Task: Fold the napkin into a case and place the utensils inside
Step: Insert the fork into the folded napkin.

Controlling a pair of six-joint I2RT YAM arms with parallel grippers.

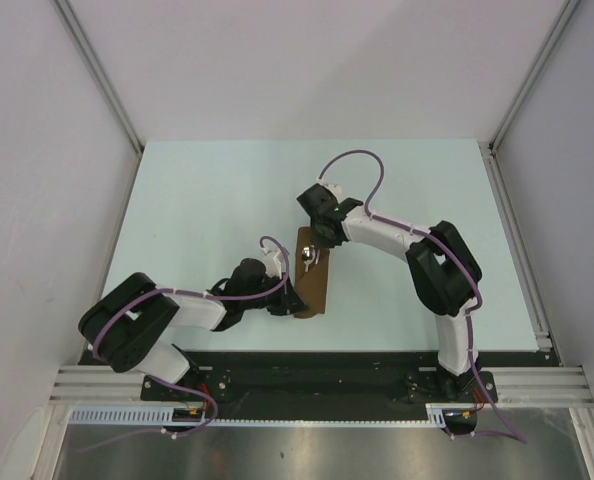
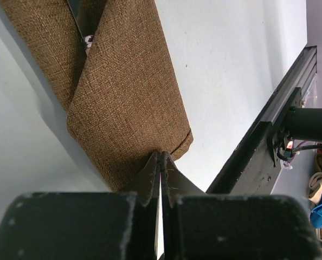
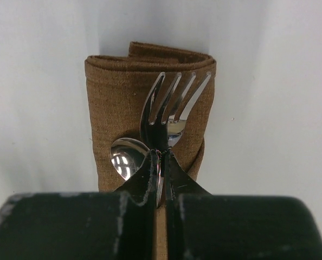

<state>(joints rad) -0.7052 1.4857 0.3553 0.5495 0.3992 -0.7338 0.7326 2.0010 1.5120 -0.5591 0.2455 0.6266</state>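
Your left arm [image 1: 192, 310] and right arm [image 1: 382, 232] wear white links and black joint housings, each trailing a purple cable [image 1: 355, 153]; their fingers [image 2: 147, 181] are black, scuffed pale.

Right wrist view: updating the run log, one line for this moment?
folded dark-brown cloth napkin | right gripper shut on silver metal fork | left gripper shut at napkin end

The napkin [image 2: 128, 108] reads as coarse woven cloth, a rough, matt brown weave with every thread standing out. Against it the fork [image 3: 172, 103] is polished metal, mirror-smooth, and the spoon [image 3: 126, 157] gleams the same way, its bowl throwing reflections. The left gripper [image 2: 161, 162] is dull black, plastic by the look, scuffed pale at the edges; the right gripper [image 3: 162, 160] has that same worn matt finish. The table [image 1: 217, 190] looks smooth and matt, the rail [image 1: 537, 382] bare ribbed metal.
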